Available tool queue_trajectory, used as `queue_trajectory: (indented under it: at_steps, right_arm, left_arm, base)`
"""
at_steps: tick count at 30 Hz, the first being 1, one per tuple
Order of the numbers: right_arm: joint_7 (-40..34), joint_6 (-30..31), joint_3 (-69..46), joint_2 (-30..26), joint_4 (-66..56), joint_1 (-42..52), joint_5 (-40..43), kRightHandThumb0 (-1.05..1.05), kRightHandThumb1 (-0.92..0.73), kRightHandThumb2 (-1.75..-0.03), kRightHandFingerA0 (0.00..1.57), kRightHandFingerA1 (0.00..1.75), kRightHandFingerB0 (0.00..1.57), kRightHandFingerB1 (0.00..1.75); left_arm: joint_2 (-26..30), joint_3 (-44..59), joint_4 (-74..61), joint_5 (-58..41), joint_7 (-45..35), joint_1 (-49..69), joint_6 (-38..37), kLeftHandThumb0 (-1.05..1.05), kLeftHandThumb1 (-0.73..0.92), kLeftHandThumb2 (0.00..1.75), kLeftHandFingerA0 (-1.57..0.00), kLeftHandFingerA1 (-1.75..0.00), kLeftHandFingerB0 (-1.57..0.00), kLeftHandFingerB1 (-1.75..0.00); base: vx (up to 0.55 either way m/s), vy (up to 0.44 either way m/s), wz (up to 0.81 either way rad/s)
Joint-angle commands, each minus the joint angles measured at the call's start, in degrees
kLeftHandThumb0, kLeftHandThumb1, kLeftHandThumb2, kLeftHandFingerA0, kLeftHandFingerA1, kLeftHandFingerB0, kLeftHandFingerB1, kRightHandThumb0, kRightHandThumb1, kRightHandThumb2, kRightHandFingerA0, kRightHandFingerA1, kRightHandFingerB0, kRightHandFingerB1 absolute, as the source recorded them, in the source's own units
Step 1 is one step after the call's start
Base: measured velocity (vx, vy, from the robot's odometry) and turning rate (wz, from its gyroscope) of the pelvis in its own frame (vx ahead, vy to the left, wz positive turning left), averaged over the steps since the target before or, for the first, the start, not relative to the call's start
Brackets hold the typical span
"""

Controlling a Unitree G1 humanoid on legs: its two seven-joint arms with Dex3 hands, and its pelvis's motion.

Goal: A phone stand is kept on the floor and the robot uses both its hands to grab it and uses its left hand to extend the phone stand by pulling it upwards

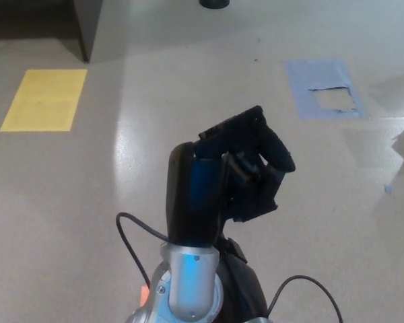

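While left robot hand (236, 171) clenches phone stand (239, 168), right robot hand (239, 282) below, grip unclear.

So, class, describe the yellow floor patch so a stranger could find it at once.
Start at the grey floor and look to its far left, near the dark cabinet corner. The yellow rectangle lies there, whole and bright, unlike the torn blue patch on the right.

You are looking down on the left hand (232, 175), raised close to the camera with its fingers (273, 145) curled over something dark you cannot make out. Below it only part of the right arm (239, 289) shows. A yellow patch (44, 99) and a blue patch (326, 97) mark the floor (67, 202).
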Motion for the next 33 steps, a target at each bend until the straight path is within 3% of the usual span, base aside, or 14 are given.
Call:
queue_trajectory:
  at_steps: [1, 6, 7, 8, 12, 13, 15, 16, 17, 19, 29, 30, 31, 33]
  right_arm:
    - [-1.6, 0.2, 0.8, 0.0, 0.4, 0.4, -2.1, -0.94, -0.68, -1.18, 1.03, 1.19, 0.49, 0.89]
    - [-1.8, 0.0, 0.7, -0.1, 0.7, 0.7, -2.3, -0.94, -0.68, -1.18, 1.03, 1.19, 0.49, 0.89]
    - [1.4, -10.0, -6.2, 1.1, 6.2, -0.2, 6.0, -0.95, -0.92, -0.68, 1.20, 0.95, 1.12, 0.90]
    - [4.3, -11.1, -9.0, 2.1, 6.6, 0.1, 9.5, -1.00, -0.83, -0.66, 1.34, 0.98, 1.23, 0.86]
    - [8.8, -8.8, -14.3, 3.9, 7.4, 0.1, 13.1, -1.02, -0.84, -0.66, 1.28, 0.98, 1.12, 0.82]
    - [9.8, -8.7, -15.3, 4.3, 7.4, 0.2, 13.8, -1.00, -0.62, -1.03, 1.28, 1.09, 1.19, 0.99]
    - [10.8, -8.6, -16.7, 4.7, 7.6, 0.2, 14.2, -1.03, -0.82, -0.66, 1.41, 1.14, 1.30, 0.99]
    - [10.6, -8.5, -16.8, 4.6, 7.7, 0.3, 13.6, -0.41, -0.29, -1.00, 1.40, 1.28, 1.44, 1.28]
    - [10.7, -8.6, -16.9, 4.5, 7.8, 0.4, 13.3, -0.95, -0.63, -1.12, 1.51, 1.35, 1.30, 1.19]
    - [10.9, -10.8, -16.9, 4.0, 8.4, 0.7, 12.5, -0.54, -0.34, -1.04, 1.53, 1.39, 1.54, 1.38]
    - [13.9, -11.4, -19.4, 4.5, 9.4, 1.9, 14.1, -0.55, -0.35, -1.04, 1.57, 1.41, 1.56, 1.40]
    - [14.0, -11.6, -19.4, 4.5, 9.5, 2.1, 14.0, -0.56, -0.36, -1.04, 1.57, 1.41, 1.56, 1.40]
    - [13.9, -11.8, -19.4, 4.5, 9.6, 2.3, 13.9, -0.56, -0.36, -1.04, 1.57, 1.41, 1.56, 1.40]
    - [14.5, -11.6, -19.6, 4.6, 9.8, 2.8, 14.3, -0.53, -0.30, -1.01, 1.55, 1.39, 1.54, 1.38]
  left_arm:
    - [-2.6, 0.4, -2.0, -0.3, -1.5, -2.3, 2.2, 0.46, 0.33, 1.02, -1.45, -1.52, -1.25, -1.41]
    - [-2.6, 2.6, -2.4, -2.4, -3.5, -6.5, 1.9, 0.62, 0.28, 1.09, -1.57, -1.52, -1.47, -1.45]
    - [-2.3, 3.9, -3.3, -1.4, -4.0, -9.1, 3.2, -0.05, 0.66, 0.71, -0.91, -1.75, -0.63, -1.75]
    - [-2.3, 5.0, -3.8, -2.4, -4.9, -11.1, 3.7, -0.08, 0.55, 0.78, -1.32, -1.63, -1.03, -1.48]
    - [-2.4, 8.7, -4.9, -4.9, -7.2, -18.6, 5.9, -0.02, 0.57, 0.71, -1.00, -1.75, -0.75, -1.75]
    - [-2.3, 9.3, -4.9, -5.2, -7.6, -19.9, 6.3, -0.03, 0.57, 0.71, -1.01, -1.75, -0.77, -1.75]
    - [-2.2, 10.5, -5.3, -5.8, -8.4, -22.8, 7.6, -0.04, 0.54, 0.72, -1.02, -1.75, -0.79, -1.75]
    - [-2.3, 11.0, -5.7, -6.1, -8.9, -23.9, 8.4, -0.04, 0.53, 0.72, -1.03, -1.75, -0.79, -1.75]
    - [-2.3, 11.2, -6.0, -6.1, -9.2, -24.5, 8.9, -0.04, 0.53, 0.72, -1.02, -1.75, -0.79, -1.75]
    - [-1.7, 12.3, -5.8, -6.6, -10.2, -27.3, 9.4, -0.02, 0.53, 0.73, -1.01, -1.75, -0.78, -1.75]
    - [0.9, 16.3, -4.1, -6.9, -12.6, -38.7, 13.1, -0.08, 0.54, 0.68, -1.05, -1.73, -0.87, -1.75]
    - [1.0, 16.7, -4.1, -7.0, -12.9, -40.0, 14.0, -0.11, 0.40, 0.90, -1.38, -1.43, -1.10, -1.31]
    - [1.1, 17.0, -4.0, -7.0, -13.0, -40.8, 14.5, -0.11, 0.40, 0.90, -1.38, -1.43, -1.10, -1.31]
    - [1.6, 17.9, -3.3, -6.5, -12.9, -44.5, 16.0, -0.12, 0.50, 0.71, -1.04, -1.75, -0.79, -1.75]
  base:
    - [0.00, 0.000, 0.00]
    - [0.00, 0.000, 0.00]
    - [0.00, 0.000, 0.00]
    - [0.00, 0.000, 0.00]
    - [0.00, 0.000, 0.00]
    - [0.00, 0.000, 0.00]
    - [0.00, 0.000, 0.00]
    - [0.00, 0.000, 0.00]
    - [0.00, 0.000, 0.00]
    - [0.00, 0.000, 0.00]
    - [0.00, 0.000, 0.00]
    - [0.00, 0.000, 0.00]
    - [0.00, 0.000, 0.00]
    - [0.00, 0.000, 0.00]
